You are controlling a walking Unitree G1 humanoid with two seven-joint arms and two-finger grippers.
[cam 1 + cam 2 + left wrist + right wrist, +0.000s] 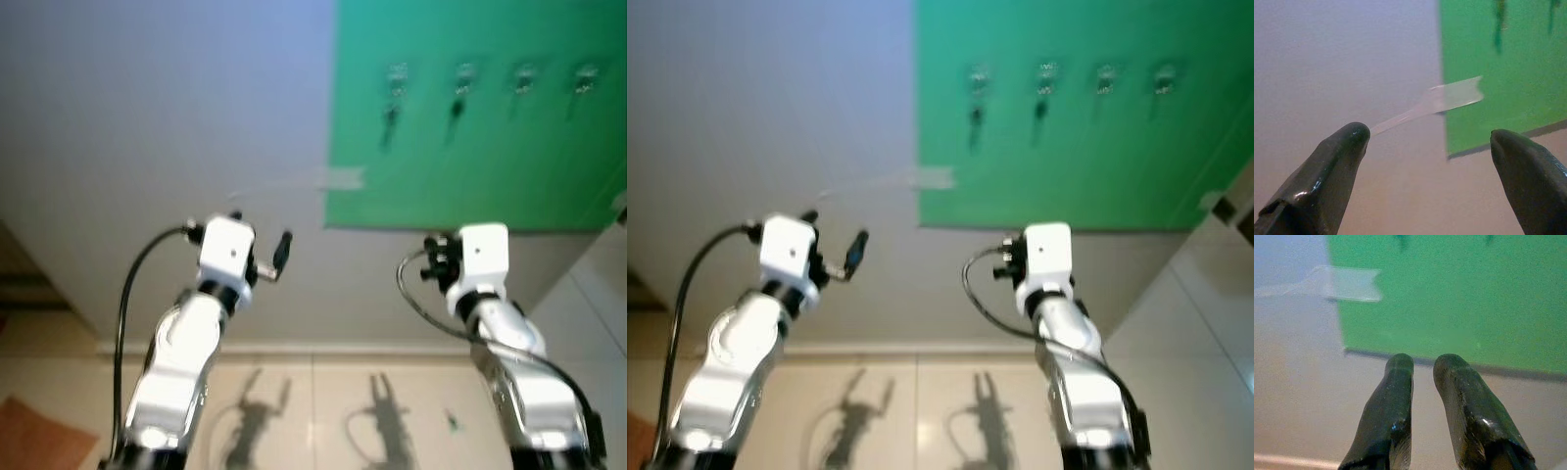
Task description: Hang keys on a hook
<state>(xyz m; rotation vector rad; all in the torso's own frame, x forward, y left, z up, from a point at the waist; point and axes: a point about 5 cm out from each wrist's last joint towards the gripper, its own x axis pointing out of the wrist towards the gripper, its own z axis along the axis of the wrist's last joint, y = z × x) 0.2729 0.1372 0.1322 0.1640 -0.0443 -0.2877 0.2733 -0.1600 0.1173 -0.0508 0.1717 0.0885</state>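
Green board (490,147) on the wall carries four hooks (464,73), and keys (390,119) dangle from the two leftmost. Left gripper (1430,142) is spread wide, holding nothing; right gripper (1422,363) is nearly closed, empty, both raised below the board.

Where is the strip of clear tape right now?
In the left eye view, the tape sits on the wall at the green board's lower left edge, above and between both end effectors.

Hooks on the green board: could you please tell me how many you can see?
4, in a row along the top of the green board: first hook, second, third, fourth. More may lie beyond the frame.
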